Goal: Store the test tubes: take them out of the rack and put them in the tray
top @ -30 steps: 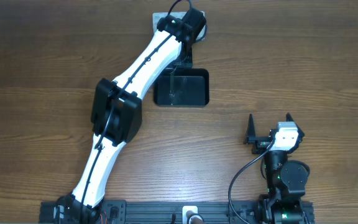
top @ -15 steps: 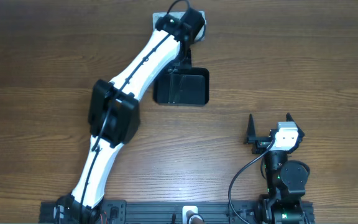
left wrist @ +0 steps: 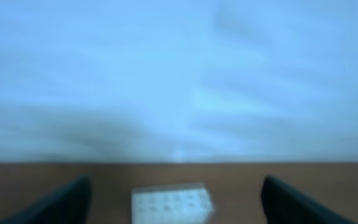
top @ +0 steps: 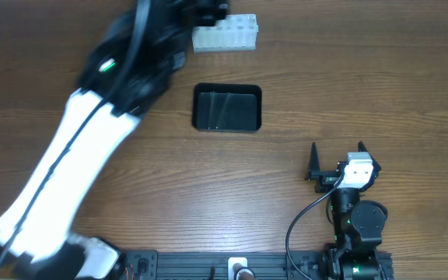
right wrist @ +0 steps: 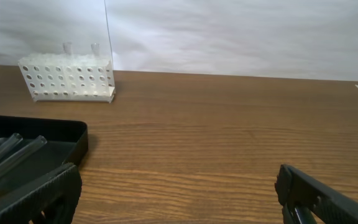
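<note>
The white rack [top: 225, 33] stands at the table's far edge, with two clear tubes [right wrist: 67, 47] upright in it. In front of it sits the black tray [top: 201, 124], where two test tubes [right wrist: 8, 155] lie side by side. My left arm [top: 92, 132] is raised high, level with the rack's left end. Its gripper [left wrist: 176, 183] is open with nothing between the fingers, and the rack [left wrist: 171, 203] lies some way off beyond it. My right gripper [top: 337, 148] is open and holds nothing, low over the table near the right arm's base, well short of the tray [right wrist: 73, 134].
Bare wooden tabletop surrounds the tray and rack. A pale wall [right wrist: 229, 37] rises behind the table's far edge. A thin cable [right wrist: 107, 31] hangs down beside the rack.
My left arm has risen sharply from over the rack, uncovering it. The right arm has stayed put.
</note>
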Controlling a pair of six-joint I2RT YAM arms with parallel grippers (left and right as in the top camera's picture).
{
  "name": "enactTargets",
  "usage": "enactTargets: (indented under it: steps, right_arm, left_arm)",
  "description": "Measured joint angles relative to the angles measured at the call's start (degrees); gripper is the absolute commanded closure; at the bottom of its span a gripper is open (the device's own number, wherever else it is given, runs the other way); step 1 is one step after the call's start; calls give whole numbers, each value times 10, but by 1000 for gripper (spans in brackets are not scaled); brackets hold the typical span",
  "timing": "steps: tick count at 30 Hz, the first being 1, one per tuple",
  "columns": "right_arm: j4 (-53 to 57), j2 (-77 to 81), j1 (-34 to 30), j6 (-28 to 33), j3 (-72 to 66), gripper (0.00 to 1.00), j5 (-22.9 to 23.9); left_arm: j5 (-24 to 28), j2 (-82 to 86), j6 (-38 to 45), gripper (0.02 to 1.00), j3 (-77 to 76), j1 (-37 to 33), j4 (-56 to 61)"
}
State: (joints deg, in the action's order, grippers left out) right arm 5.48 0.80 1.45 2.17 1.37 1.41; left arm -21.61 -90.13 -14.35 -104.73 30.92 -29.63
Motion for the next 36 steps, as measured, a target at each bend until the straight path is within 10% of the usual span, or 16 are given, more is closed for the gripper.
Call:
enactTargets:
  steps: [14, 36]
  right_arm:
    - [-1, 0, 0, 0, 0, 7, 0]
    - [-2, -1, 0, 0, -1, 7, 0]
  left_arm:
    - [187, 471, 57, 20, 666, -272, 209]
    - [253, 885, 58, 18, 1012, -291, 239]
